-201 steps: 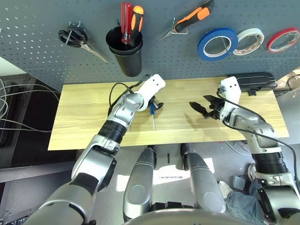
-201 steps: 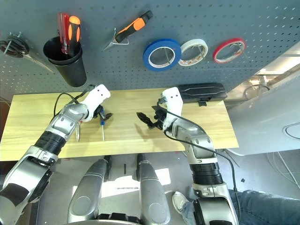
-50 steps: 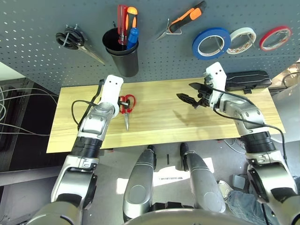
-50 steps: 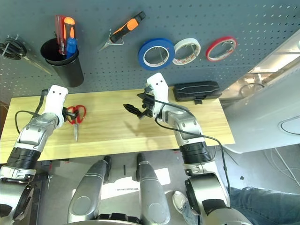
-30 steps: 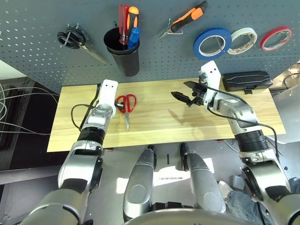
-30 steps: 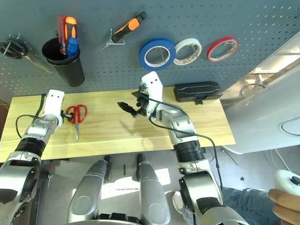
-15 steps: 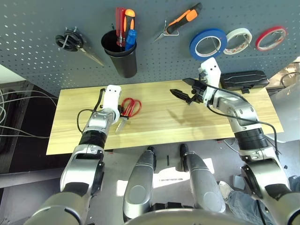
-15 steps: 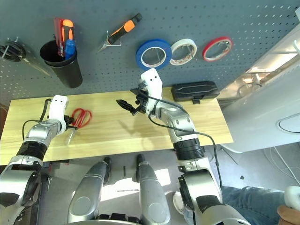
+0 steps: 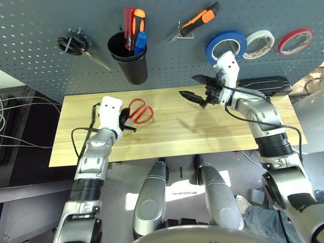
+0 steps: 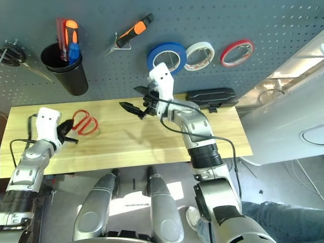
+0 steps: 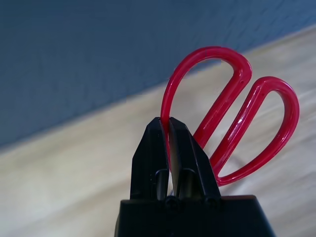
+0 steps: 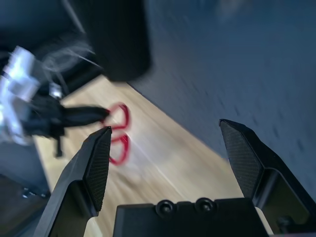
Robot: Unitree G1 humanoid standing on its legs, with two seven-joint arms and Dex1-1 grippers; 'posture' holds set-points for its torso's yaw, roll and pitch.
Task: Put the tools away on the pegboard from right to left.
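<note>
The left gripper point(image 11: 169, 129) is extended roughly level over the left part of the wooden table point(image 9: 212, 134), with its two black fingers clamped on one handle loop of the red-handled scissors point(image 9: 140, 111). The scissors' two glossy red loops project beyond the fingertips; the blades are probably hidden under the gripper. The right gripper point(image 9: 195, 87) is raised above the table's middle, pointing toward the robot's left, its two fingers spread wide and holding nothing. On the dark grey perforated pegboard point(image 9: 45, 25) hang three tape rolls: one blue tape roll point(image 9: 226, 46), one white point(image 9: 259, 43) and one red point(image 9: 295, 41). The orange-and-black utility knife hangs to their left. One black cup point(image 9: 126, 58) holds three screwdrivers, including the blue-handled screwdriver point(image 9: 140, 40). One pair of black-handled scissors point(image 9: 78, 45) hangs at far left.
</note>
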